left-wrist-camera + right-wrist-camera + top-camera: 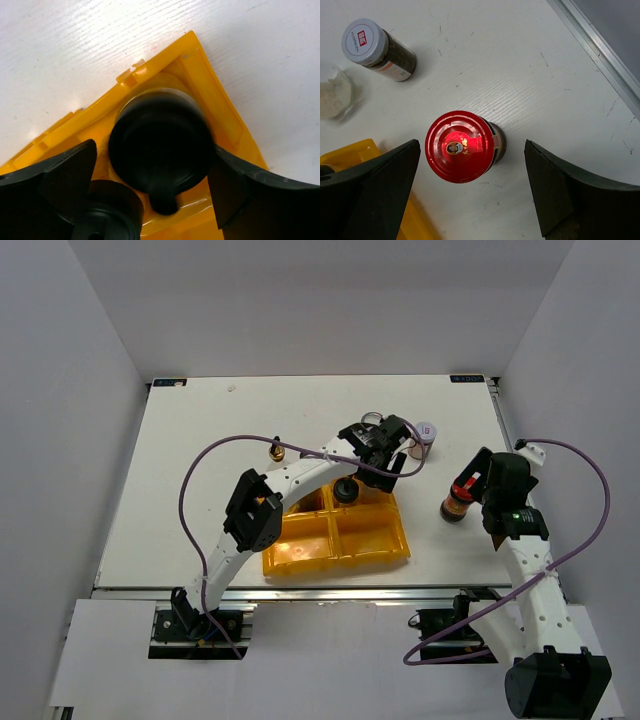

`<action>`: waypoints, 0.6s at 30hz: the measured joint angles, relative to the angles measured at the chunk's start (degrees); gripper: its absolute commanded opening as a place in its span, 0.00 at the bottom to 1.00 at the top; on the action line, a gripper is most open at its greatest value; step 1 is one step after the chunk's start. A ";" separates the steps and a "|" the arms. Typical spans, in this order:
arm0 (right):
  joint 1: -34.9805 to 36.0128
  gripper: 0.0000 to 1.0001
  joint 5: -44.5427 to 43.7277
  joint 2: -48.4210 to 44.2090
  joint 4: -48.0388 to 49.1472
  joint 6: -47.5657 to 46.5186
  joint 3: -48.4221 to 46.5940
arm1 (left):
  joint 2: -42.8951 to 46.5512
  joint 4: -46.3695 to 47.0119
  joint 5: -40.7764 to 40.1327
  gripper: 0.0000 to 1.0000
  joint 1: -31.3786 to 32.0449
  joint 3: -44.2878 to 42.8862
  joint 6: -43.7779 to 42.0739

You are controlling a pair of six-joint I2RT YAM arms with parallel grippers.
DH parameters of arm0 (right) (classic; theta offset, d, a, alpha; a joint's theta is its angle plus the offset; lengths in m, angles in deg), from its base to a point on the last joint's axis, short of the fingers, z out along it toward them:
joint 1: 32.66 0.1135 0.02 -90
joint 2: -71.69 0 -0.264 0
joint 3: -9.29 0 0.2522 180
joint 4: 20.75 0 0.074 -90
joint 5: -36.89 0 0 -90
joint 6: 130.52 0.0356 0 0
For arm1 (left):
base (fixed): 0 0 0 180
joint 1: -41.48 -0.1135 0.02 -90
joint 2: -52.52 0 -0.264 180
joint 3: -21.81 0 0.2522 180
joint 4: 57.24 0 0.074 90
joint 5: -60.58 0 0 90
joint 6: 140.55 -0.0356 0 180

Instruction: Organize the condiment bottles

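My left gripper point(152, 152) hangs wide open over a corner compartment of the yellow tray point(220, 105). A black-lidded shaker point(160, 135) stands there between its fingers, not clamped. My right gripper point(472, 152) is spread as wide and holds nothing, straddling the upright red-lidded jar point(460, 146) on the white table point(545, 75). The silver-lidded bottle point(365, 41) stands well apart. Plain pale walls point(80, 330) enclose the table.

**Gloss on tray and lid, a dull table**

The yellow tray point(222, 112) is glossy moulded plastic, with bright glints along its wall. The black cap point(160, 140) inside it looks like smooth, satin plastic. The red lid point(460, 146) is smooth and shiny. The silver lid point(365, 41), far left of it, is matt with a printed label. The white table point(520, 65) is matt, finely grained and scuffed, and a brushed metal rail point(595, 47) edges it at right. The right gripper point(471, 150) has fingers point(375, 190) of dull black plastic.
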 measured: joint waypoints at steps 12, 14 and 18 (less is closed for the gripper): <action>0.00 0.89 1.75 -1.31 -5.03 -0.22 -2.45 | 0.33 -0.02 -0.59 0.98 0.00 -7.65 -2.32; 0.00 0.89 1.68 -1.18 -5.99 -0.26 -2.95 | 1.05 0.50 -1.51 0.98 -0.02 -8.92 -3.15; 0.00 0.89 1.73 1.09 -6.78 -0.35 -3.23 | 4.57 2.23 -3.58 0.98 -0.63 -9.75 -4.26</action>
